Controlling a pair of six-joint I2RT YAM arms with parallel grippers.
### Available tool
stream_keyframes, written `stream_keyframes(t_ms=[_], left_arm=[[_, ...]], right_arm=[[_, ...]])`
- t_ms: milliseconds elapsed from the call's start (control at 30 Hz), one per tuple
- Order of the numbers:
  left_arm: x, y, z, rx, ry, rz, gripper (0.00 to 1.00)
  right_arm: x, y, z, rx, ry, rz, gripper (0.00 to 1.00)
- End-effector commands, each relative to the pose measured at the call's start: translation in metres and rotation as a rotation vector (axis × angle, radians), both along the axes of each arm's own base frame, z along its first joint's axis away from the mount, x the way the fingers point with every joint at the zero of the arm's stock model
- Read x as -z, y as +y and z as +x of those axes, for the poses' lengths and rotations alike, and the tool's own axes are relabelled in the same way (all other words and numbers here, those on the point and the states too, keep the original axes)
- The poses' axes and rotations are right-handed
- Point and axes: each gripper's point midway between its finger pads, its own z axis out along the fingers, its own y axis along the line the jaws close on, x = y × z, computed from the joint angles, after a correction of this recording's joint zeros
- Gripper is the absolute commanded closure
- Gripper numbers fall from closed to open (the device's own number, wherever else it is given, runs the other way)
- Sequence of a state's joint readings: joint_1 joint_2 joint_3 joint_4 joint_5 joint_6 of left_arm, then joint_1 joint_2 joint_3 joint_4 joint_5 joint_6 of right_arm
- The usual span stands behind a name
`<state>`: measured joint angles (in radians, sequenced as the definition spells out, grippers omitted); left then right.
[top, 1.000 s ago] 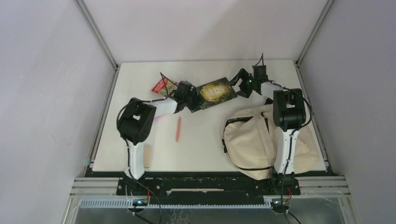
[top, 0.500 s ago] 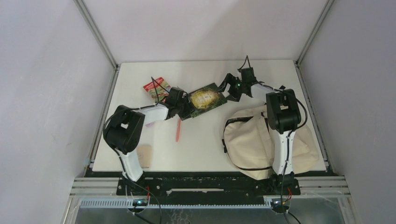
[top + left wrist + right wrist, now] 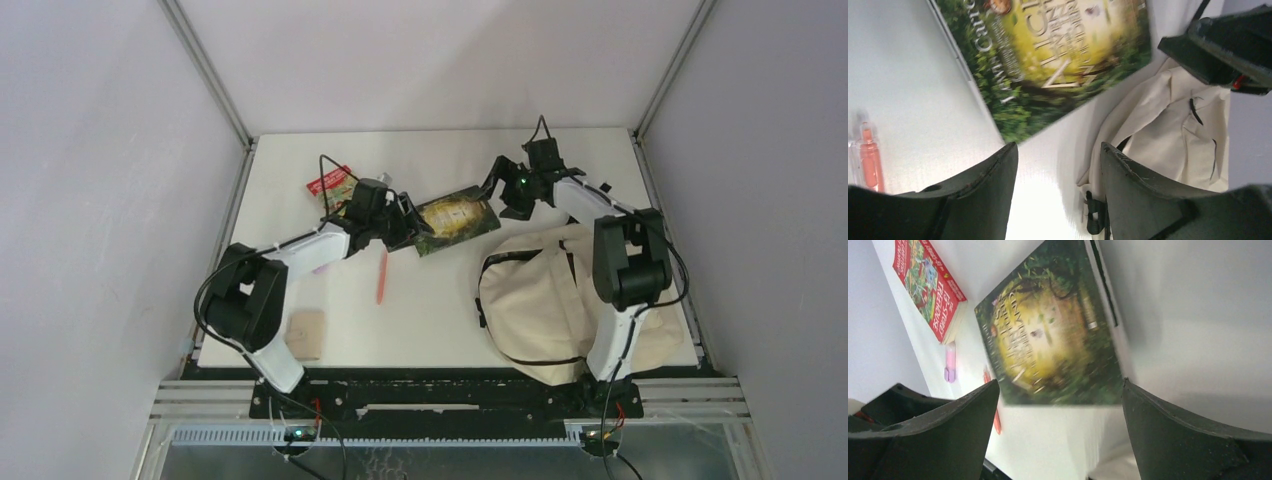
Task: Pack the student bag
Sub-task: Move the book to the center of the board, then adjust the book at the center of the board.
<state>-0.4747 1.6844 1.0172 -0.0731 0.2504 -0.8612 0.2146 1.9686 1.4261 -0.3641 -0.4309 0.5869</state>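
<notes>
The student bag [image 3: 540, 300], cream canvas with black straps, lies slumped at the right of the table; the left wrist view shows its near flap and a black buckle [image 3: 1173, 115]. A green book with a yellow cover picture [image 3: 457, 217] is coming down onto the table just left of the bag's top. My left gripper [image 3: 408, 226] is at the book's left edge. Its jaws [image 3: 1058, 147] are open, with only bare table between them and the book's corner [image 3: 1058, 55] just past the tips. My right gripper [image 3: 500, 192] hangs wide open [image 3: 1058, 385] over the book's right end [image 3: 1053, 340], holding nothing.
A red book [image 3: 330, 183] lies at the back left, a pink marker [image 3: 950, 361] beside it. An orange pen [image 3: 381, 277] lies on the table in front of the left gripper. A tan object [image 3: 305, 333] sits by the left arm's base. White walls enclose the table.
The green book slid left, then back toward the bag, and is now coming down onto the table. The left jaws have widened and the left elbow swung out left. The right gripper pulled back to the right.
</notes>
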Motion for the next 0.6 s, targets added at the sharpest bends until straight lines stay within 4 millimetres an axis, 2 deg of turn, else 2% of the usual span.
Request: stream_keyframes(t_ms=[0, 100, 233, 300, 400, 567], left_arm=[[-0.047, -0.006, 0.018, 0.039, -0.121, -0.025, 0.34], [-0.045, -0.003, 0.028, 0.041, -0.107, -0.01, 0.34], [-0.042, -0.002, 0.038, 0.038, -0.107, 0.005, 0.34], [-0.039, 0.003, 0.049, 0.021, -0.104, 0.035, 0.34], [-0.032, 0.01, 0.068, 0.006, -0.075, 0.066, 0.35], [-0.022, 0.015, 0.103, -0.002, -0.062, 0.105, 0.35]], right_arm=[[-0.014, -0.011, -0.022, -0.013, -0.025, -0.037, 0.01], [-0.012, -0.006, -0.032, -0.03, -0.021, -0.044, 0.0], [-0.008, -0.002, -0.036, -0.029, -0.004, -0.05, 0.0], [-0.01, 0.0, -0.038, -0.021, 0.001, -0.047, 0.0], [-0.017, 0.01, -0.046, -0.022, -0.017, -0.033, 0.0], [-0.023, 0.043, -0.065, -0.102, -0.039, -0.007, 0.0]])
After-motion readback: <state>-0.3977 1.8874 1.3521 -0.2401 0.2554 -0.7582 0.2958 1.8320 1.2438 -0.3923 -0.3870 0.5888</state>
